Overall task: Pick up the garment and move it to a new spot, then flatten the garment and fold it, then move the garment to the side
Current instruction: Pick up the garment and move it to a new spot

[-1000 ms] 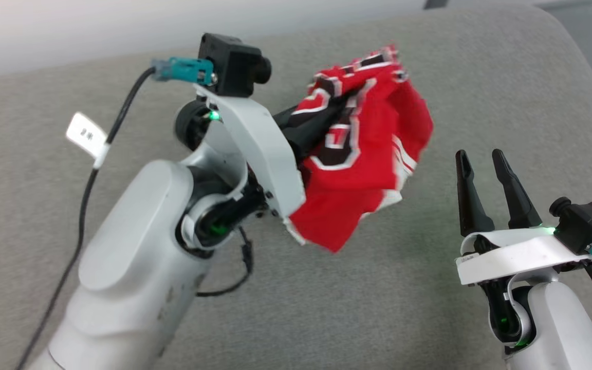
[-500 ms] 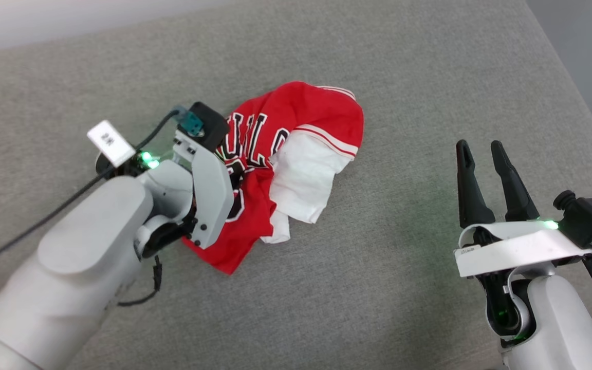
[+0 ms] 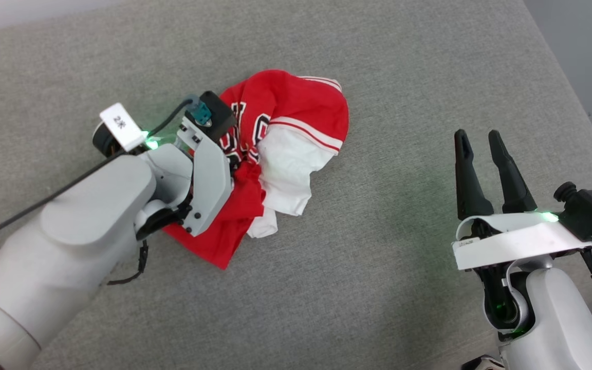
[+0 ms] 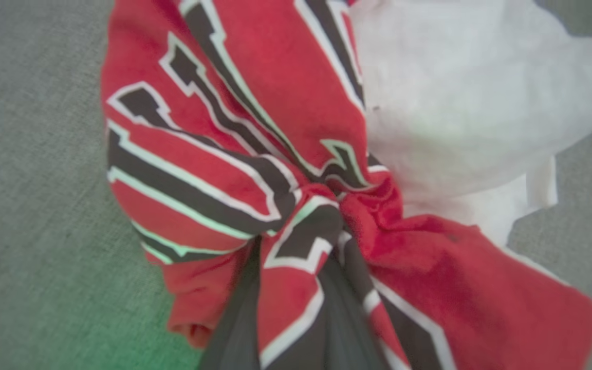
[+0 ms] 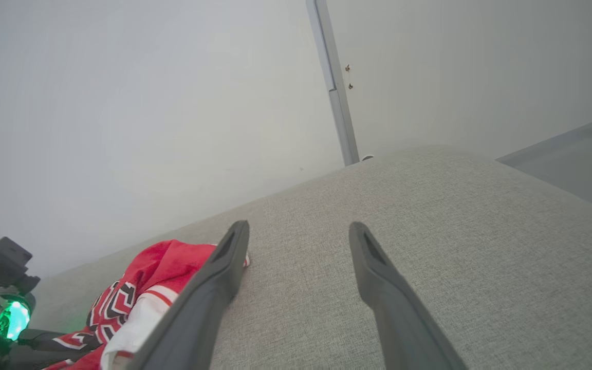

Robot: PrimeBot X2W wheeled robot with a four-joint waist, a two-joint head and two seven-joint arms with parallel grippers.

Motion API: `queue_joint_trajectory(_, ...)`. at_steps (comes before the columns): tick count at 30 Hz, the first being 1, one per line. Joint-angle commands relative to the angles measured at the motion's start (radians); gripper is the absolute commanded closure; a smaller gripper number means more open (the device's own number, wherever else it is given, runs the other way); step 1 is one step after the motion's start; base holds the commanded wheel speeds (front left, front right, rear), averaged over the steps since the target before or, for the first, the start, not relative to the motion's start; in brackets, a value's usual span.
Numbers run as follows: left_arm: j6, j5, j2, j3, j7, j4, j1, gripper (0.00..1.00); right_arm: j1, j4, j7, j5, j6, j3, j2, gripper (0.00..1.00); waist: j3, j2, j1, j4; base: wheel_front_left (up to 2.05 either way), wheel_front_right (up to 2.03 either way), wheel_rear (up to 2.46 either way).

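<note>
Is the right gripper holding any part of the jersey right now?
No, the right gripper stands open over the grey cushion, well apart from the garment.

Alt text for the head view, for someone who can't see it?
The left gripper pinches a crumpled red basketball jersey, white lining showing, lying on a grey fabric cushion. The right gripper stands open and empty to its right.

I see a broad grey woven-fabric cushion point(image 3: 378, 288) with a rounded far edge. Behind it stands a plain pale wall point(image 5: 121, 103) carrying a thin grey vertical strip point(image 5: 334, 92).
</note>
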Motion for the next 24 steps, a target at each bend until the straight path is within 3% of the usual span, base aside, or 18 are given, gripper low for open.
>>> queue_joint_trajectory(1, 0.015, 0.004, -0.006, -0.068, 0.006, 0.072, 0.084, 0.40, 0.007, 0.003, -0.001, -0.012, -0.001, 0.001, 0.003, 0.00, -0.013, -0.0001, 0.0000, 0.017, 0.00, 0.00, 0.00)
queue_joint_trajectory(2, 0.015, -0.005, -0.009, -0.069, -0.019, 0.071, 0.076, 0.12, 0.010, 0.006, -0.001, -0.021, -0.001, 0.000, 0.003, 0.00, -0.022, -0.0001, 0.0000, 0.028, 0.00, 0.00, 0.00)
queue_joint_trajectory(3, 0.015, -0.011, -0.012, -0.069, -0.045, 0.069, 0.065, 0.00, 0.012, 0.008, -0.001, -0.029, -0.001, -0.002, 0.003, 0.00, -0.030, -0.0001, 0.0000, 0.040, 0.00, 0.00, 0.00)
queue_joint_trajectory(8, 0.010, -0.054, -0.029, -0.055, -0.185, 0.053, 0.035, 0.00, 0.027, 0.020, -0.001, -0.088, -0.001, -0.015, 0.001, 0.00, -0.089, -0.0001, 0.0000, 0.121, 0.00, 0.00, 0.00)
queue_joint_trajectory(14, 0.009, -0.132, -0.038, -0.003, -0.351, 0.005, 0.033, 0.00, 0.050, 0.034, -0.001, -0.133, -0.001, -0.027, -0.044, 0.00, -0.163, -0.0001, 0.0000, 0.227, 0.00, 0.00, 0.00)
queue_joint_trajectory(24, 0.025, -0.270, -0.033, 0.104, -0.630, -0.002, 0.234, 0.00, 0.108, 0.068, -0.001, -0.160, -0.001, -0.030, -0.132, 0.00, -0.265, -0.0001, 0.0000, 0.376, 0.00, 0.00, 0.00)
